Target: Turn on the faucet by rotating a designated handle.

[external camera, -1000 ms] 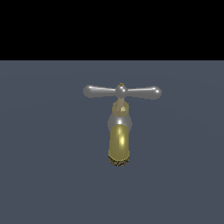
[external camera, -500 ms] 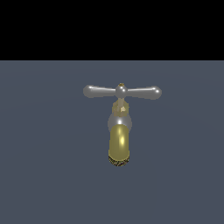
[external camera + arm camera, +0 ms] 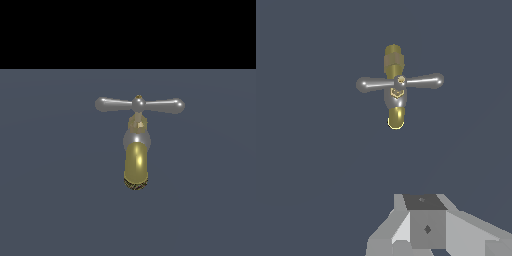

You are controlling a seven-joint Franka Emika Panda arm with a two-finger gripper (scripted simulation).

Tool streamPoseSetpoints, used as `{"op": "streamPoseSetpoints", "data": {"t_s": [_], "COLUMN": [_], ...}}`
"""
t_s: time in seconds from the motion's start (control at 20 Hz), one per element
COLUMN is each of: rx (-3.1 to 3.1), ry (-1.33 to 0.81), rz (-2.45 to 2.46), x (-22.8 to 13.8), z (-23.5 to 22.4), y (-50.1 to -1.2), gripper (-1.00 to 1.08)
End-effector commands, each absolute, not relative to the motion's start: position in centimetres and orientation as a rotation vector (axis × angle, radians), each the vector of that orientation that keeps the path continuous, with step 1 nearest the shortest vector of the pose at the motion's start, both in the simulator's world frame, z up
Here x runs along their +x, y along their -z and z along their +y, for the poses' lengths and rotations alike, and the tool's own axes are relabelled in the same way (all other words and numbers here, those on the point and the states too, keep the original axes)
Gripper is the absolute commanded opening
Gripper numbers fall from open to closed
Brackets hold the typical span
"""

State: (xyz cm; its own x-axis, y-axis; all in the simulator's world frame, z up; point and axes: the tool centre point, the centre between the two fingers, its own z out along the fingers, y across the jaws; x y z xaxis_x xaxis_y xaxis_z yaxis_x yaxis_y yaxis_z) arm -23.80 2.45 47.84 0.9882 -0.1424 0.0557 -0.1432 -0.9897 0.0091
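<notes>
Plainly, scene: a single small tap stands alone on a flat slate-grey floor (image 3: 50, 200), with a black band across the upper part of the exterior view.
Faucet: the faucet (image 3: 136, 150) sits just right of centre in the exterior view; in the wrist picture it lies in the upper middle (image 3: 396, 90), well apart from the gripper.
Spout: a rounded brass-gold spout (image 3: 136, 165) points down toward the lower part of the exterior frame, ending in a darker, rough-looking rim.
Neck: a silver bulbous neck (image 3: 137, 135) joins the spout to the top bar, with a small gold fitting on it.
Handle: the handle (image 3: 139, 105) is a slim silver crossbar lying level, side to side, across the top of the tap, wider than the spout; its two arms end in rounded knobs and meet at a central ball hub. In the wrist picture it also lies crosswise (image 3: 400, 82).
Gripper: only grey and white blocky housing of the gripper (image 3: 426, 227) shows at the lower edge of the wrist picture; its fingertips are out of sight, so I cannot tell whether it is released or clenched. It touches nothing.
Containers: no vessel shows in either view.
</notes>
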Motion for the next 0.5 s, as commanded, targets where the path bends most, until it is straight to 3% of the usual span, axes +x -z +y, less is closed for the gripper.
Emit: {"op": "streamPoseSetpoints", "data": {"t_s": [0.0,0.45], "rx": [3.113,3.068], "ry": [-0.083,-0.072], "rz": [-0.307,-0.627], "x": [-23.2,-20.7], "z": [3.2,5.8], "y": [-46.8,-42.9], "gripper": [-1.00,-1.00]}}
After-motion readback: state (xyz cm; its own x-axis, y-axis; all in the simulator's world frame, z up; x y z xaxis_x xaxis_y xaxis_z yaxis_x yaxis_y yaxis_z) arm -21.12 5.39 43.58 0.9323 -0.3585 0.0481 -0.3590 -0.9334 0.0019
